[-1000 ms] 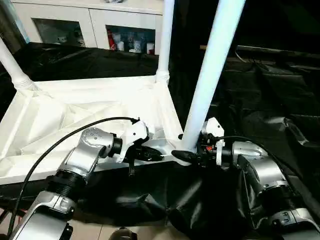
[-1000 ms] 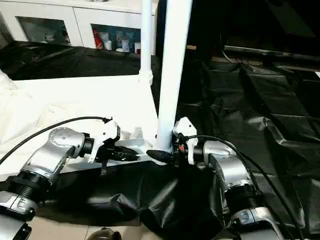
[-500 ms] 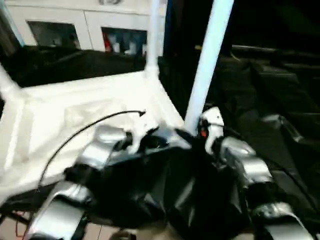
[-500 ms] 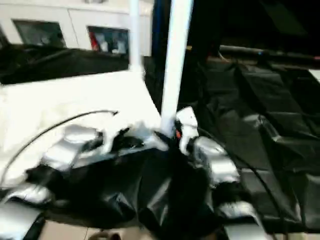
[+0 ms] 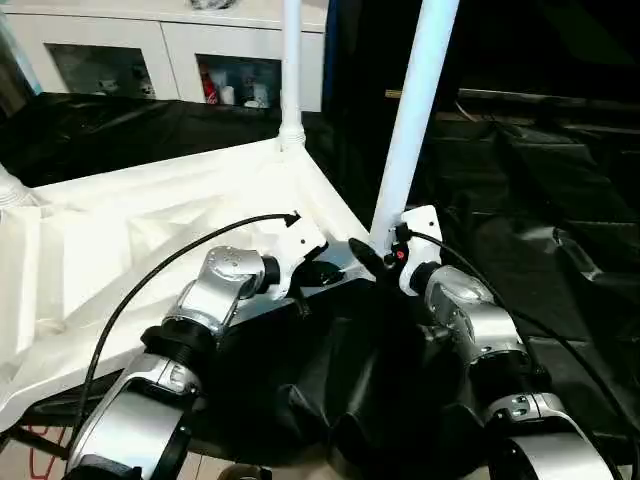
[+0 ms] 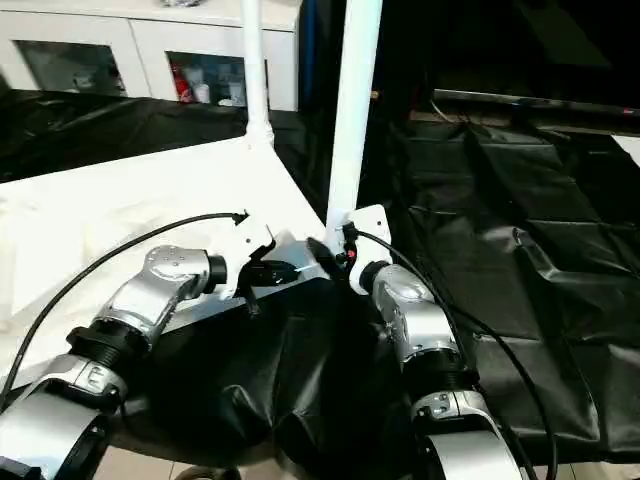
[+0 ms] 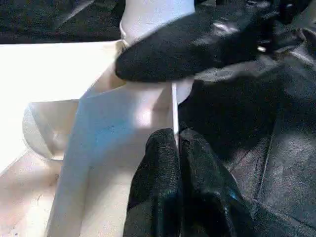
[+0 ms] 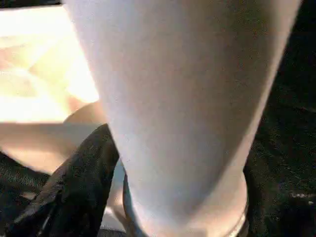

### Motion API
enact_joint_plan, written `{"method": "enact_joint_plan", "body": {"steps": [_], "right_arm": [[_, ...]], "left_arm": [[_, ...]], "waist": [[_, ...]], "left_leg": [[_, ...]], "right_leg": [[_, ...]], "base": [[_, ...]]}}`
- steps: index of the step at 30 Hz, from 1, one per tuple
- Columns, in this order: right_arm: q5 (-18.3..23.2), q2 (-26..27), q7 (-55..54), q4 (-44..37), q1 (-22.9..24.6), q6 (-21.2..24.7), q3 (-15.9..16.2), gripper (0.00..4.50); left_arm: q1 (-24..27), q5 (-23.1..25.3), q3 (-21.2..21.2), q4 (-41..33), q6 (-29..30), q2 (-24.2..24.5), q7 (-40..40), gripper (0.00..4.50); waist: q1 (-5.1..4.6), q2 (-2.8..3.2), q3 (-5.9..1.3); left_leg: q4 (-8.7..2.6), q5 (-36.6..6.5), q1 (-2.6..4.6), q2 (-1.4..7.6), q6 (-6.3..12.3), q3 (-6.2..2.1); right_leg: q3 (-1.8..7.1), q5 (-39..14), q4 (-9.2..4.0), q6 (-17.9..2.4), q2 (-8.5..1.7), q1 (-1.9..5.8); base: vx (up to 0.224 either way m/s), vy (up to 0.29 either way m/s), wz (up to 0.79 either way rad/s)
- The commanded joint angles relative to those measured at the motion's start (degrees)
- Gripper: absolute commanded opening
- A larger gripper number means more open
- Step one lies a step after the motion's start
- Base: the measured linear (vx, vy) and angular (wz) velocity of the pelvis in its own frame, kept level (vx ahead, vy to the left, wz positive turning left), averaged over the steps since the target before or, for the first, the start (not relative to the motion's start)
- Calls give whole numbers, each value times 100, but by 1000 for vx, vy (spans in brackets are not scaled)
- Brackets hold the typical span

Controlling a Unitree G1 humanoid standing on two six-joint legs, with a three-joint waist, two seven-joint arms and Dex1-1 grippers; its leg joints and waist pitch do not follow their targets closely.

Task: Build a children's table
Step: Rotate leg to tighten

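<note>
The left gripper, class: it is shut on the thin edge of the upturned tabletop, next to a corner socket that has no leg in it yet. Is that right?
Not quite. The left gripper is shut on the tabletop edge, but the corner socket beside it already holds a leg, standing upright. The left eye view shows it.

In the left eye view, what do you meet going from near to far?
Robot's silver forearms → white plastic ribbed tabletop → black sheeting → white glass-door cabinet.
</note>
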Motion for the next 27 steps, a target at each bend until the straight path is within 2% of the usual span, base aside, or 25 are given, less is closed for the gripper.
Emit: {"method": "enact_joint_plan", "body": {"steps": [1, 2, 4, 7, 8, 10, 13, 14, 15, 16, 17, 19, 20, 27], "right_arm": [[102, 50, 1034, -303, 179, 148, 710, 396], [134, -70, 1234, -431, 243, 155, 734, 396], [227, -322, 1665, -712, 387, 158, 792, 396], [320, -666, 2206, -1019, 552, 141, 851, 396], [410, -863, 2548, -1161, 626, 212, 880, 396], [520, -1053, 2918, -1282, 687, 307, 909, 396], [575, -1264, 3269, -1379, 703, 443, 960, 396], [565, -1317, 3359, -1391, 700, 441, 975, 396], [556, -1346, 3405, -1396, 697, 431, 984, 396], [550, -1363, 3416, -1391, 691, 428, 992, 382], [542, -1364, 3407, -1379, 683, 421, 1000, 366], [550, -1358, 3407, -1402, 687, 441, 1034, 366], [543, -1335, 3389, -1442, 707, 453, 1066, 352], [569, -1224, 3401, -1613, 828, 559, 1165, 294]], "left_arm": [[-36, -408, 123, -432, -462, -86, -244, 0], [-10, -391, 98, -434, -504, -26, -328, 0], [58, -417, 52, -486, -567, 104, -592, 0], [181, -606, 42, -693, -479, 256, -1074, 0], [255, -678, 7, -826, -382, 373, -1338, 0], [324, -705, -46, -950, -303, 511, -1585, 0], [437, -734, -78, -1144, -187, 689, -1842, 0], [483, -760, -91, -1213, -135, 740, -1939, 0], [510, -778, -99, -1252, -106, 766, -1996, 0], [541, -781, -114, -1291, -82, 795, -2057, 0], [564, -773, -130, -1318, -73, 821, -2100, 0], [609, -782, -173, -1392, -27, 877, -2197, 0], [626, -785, -184, -1419, -11, 902, -2223, 0], [631, -720, -144, -1384, -43, 928, -2150, 0]], "waist": [[3, 5, -415], [27, -3, -419], [37, -2, -413], [57, -5, -402], [51, -52, -403], [92, -86, -385], [126, -44, -374], [126, -53, -374], [143, -33, -377], [157, -43, -379], [172, 13, -388], [175, -8, -393], [168, -16, -393], [171, -15, -389]], "left_leg": [[-364, -871, 121, 401, 219, -211], [-352, -831, 117, 408, 281, -210], [-352, -798, 113, 415, 351, -201], [-353, -919, 122, 430, 330, -197], [-356, -927, 109, 432, 330, -191], [-356, -980, 109, 443, 349, -190], [-366, -1013, 121, 445, 298, -197], [-367, -1020, 116, 443, 295, -196], [-367, -1037, 130, 448, 270, -193], [-370, -1019, 130, 447, 260, -194], [-365, -993, 133, 448, 241, -201], [-369, -960, 134, 442, 227, -198], [-371, -955, 129, 443, 219, -197], [-371, -1001, 125, 436, 194, -199]], "right_leg": [[358, -339, -434, -1292, -621, 257], [350, -244, -425, -1281, -614, 277], [347, -196, -417, -1290, -606, 269], [337, -499, -438, -1287, -612, 256], [340, -535, -436, -1288, -610, 260], [338, -853, -452, -1235, -623, 243], [338, -1045, -467, -1208, -621, 207], [340, -1047, -466, -1201, -615, 207], [342, -1040, -468, -1208, -614, 192], [345, -988, -460, -1215, -616, 193], [347, -916, -449, -1236, -626, 190], [342, -800, -441, -1252, -610, 194], [341, -750, -434, -1268, -608, 195], [343, -857, -449, -1228, -616, 199]], "base": [[0, 0, 0], [0, 0, 0], [0, 0, 0], [0, 0, 0], [0, 0, 0], [0, 0, 0], [0, 0, 0], [0, 0, 0], [0, 0, 0], [0, 0, 0], [0, 0, 0], [0, 0, 0], [0, 0, 0], [0, 0, 0]]}}
